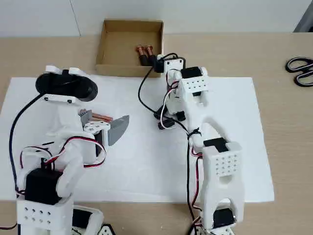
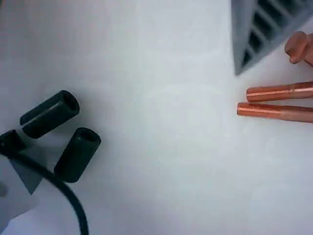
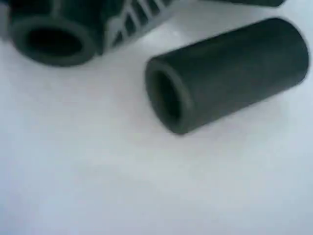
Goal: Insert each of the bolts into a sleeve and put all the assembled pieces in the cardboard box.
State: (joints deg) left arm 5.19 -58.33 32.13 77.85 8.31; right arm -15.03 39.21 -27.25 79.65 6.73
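Bolts (image 2: 276, 111) lie side by side on the white sheet (image 1: 146, 166), at the left end effector (image 1: 105, 121). In the high view they appear between its grey jaws. The jaws stand wide apart and grip nothing. The long axis of the bolts runs left to right, and their plain ends point right, toward the sleeves (image 2: 78, 154).

The two loose sleeves lie on their sides well to the right of the bolts, close together, under the right end effector (image 1: 171, 115). In the right wrist view one sleeve (image 3: 227, 73) lies free on the sheet. A third sleeve sits against a ribbed grey part of that end effector. I cannot tell whether the right end effector is closed on it or merely beside it.

I judge the left arm nearer the bolts and the right arm nearer the sleeves, so the coming move depends on bringing a bolt's axis in line with a sleeve's bore.

The cardboard box (image 1: 105, 49) stands at the far edge of the sheet, just beyond the right arm, and holds assembled pieces (image 1: 145, 53).

The sheet is flat and smooth, so I expect the sleeves to roll if nudged. A black cable (image 1: 142, 90) loops across the sheet between the two arms. Scissors (image 1: 301, 69) lie on the table (image 1: 283, 127) at the far right, well away from the work.
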